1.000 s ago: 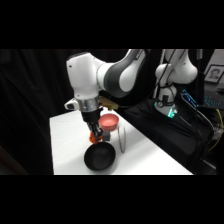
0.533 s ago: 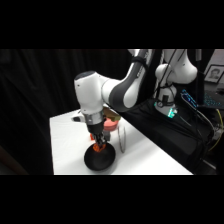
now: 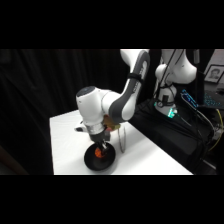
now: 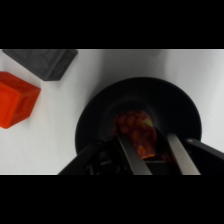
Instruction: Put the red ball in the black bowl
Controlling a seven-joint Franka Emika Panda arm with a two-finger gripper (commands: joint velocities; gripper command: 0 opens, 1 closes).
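Note:
The black bowl (image 3: 100,161) sits near the table's front edge; in the wrist view its glossy rim (image 4: 90,117) fills the middle of the picture. My gripper (image 3: 101,148) reaches down into it from above. The red ball (image 4: 140,131) sits between my two fingers (image 4: 131,156), low over the bowl's floor, and the gripper (image 4: 145,137) is shut on it. From the side, the ball (image 3: 99,153) shows as an orange spot just under the fingertips, inside the bowl.
A red cube (image 4: 15,102) and a dark grey block (image 4: 42,62) lie on the white table (image 3: 65,135) beside the bowl. A thin metal piece (image 3: 122,141) stands just behind the bowl. Black equipment with cables lines the table's right side.
The arm has swung from the pink-red bowl at the back toward the table's front and lowered, bringing the gripper with the ball down into the black bowl.

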